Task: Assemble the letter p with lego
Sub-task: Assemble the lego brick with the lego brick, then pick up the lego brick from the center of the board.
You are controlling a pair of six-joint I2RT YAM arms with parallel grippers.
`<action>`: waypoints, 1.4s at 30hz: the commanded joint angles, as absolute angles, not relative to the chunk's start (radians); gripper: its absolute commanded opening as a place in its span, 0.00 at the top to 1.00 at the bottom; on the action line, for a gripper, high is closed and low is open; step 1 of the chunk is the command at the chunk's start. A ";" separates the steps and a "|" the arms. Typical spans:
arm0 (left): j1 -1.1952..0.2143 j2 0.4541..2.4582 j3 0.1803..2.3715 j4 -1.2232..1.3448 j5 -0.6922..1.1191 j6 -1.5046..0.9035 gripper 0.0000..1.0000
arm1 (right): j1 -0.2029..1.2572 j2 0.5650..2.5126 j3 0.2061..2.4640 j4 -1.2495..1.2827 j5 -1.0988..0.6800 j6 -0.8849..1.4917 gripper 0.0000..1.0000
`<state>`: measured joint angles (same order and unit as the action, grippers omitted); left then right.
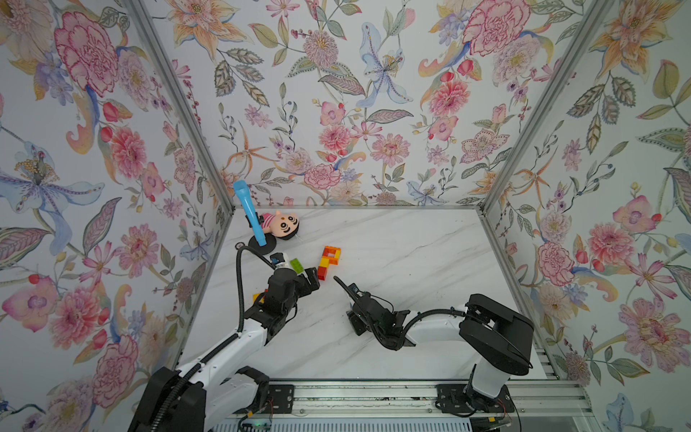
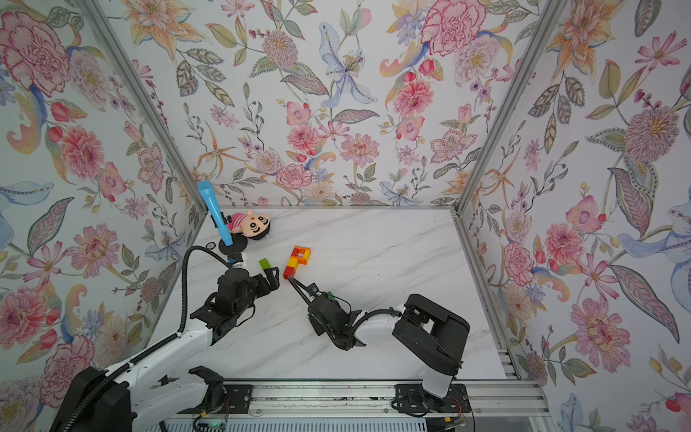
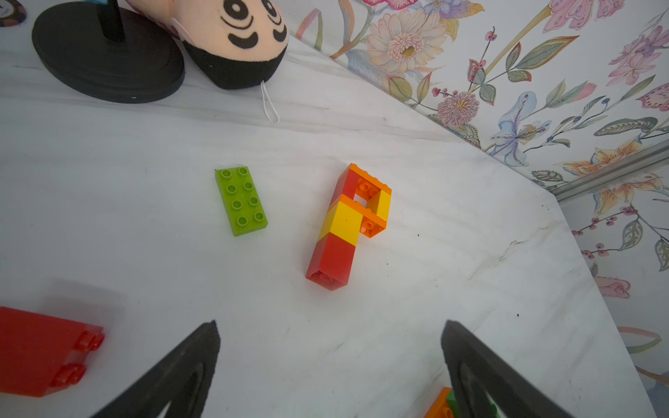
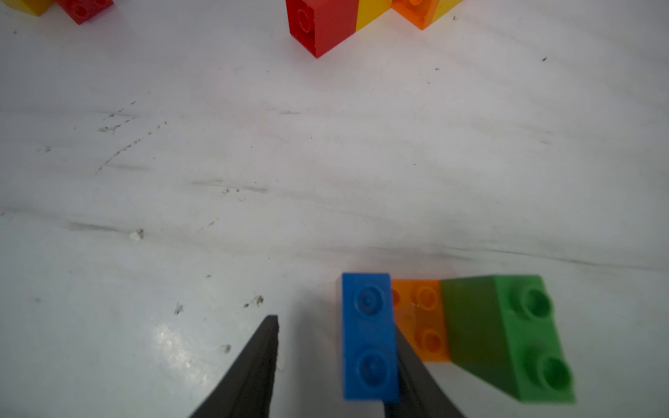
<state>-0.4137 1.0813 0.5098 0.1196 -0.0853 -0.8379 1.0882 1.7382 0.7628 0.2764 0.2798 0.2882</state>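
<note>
Marble table [image 1: 411,254] bearing finished-looking lego P [image 1: 324,268], flat, mid-table. Just beside it, left claw [image 3: 330,322] spread wide, empty. Farther off, right claw [image 4: 335,322] half-parted, blue brick [image 4: 369,336] loose against one finger: best drawn straight back, clear of P.

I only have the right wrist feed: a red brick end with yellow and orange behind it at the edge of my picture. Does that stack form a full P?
Observer: Yes. In both top views the lego P lies flat on the table, with a closed orange-and-yellow loop at the far end of a red-and-yellow stem.
Operator: And the left gripper, is it on the letter?
Observer: No. In the left wrist view the left gripper is open and empty. It points toward the P's red foot and does not touch it.
</note>
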 commanded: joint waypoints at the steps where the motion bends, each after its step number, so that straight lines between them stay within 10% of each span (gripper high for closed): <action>1: -0.385 1.104 0.560 0.060 -0.110 -0.773 0.01 | 1.086 1.701 0.745 0.200 0.235 0.288 0.44; 28: -0.365 1.730 0.974 -0.120 -0.339 -0.760 0.02 | 0.897 1.098 0.583 0.143 0.109 0.225 0.27; 42: -0.293 1.870 1.030 -0.130 -0.301 -0.747 0.31 | 0.767 0.865 0.491 0.091 0.081 0.210 0.24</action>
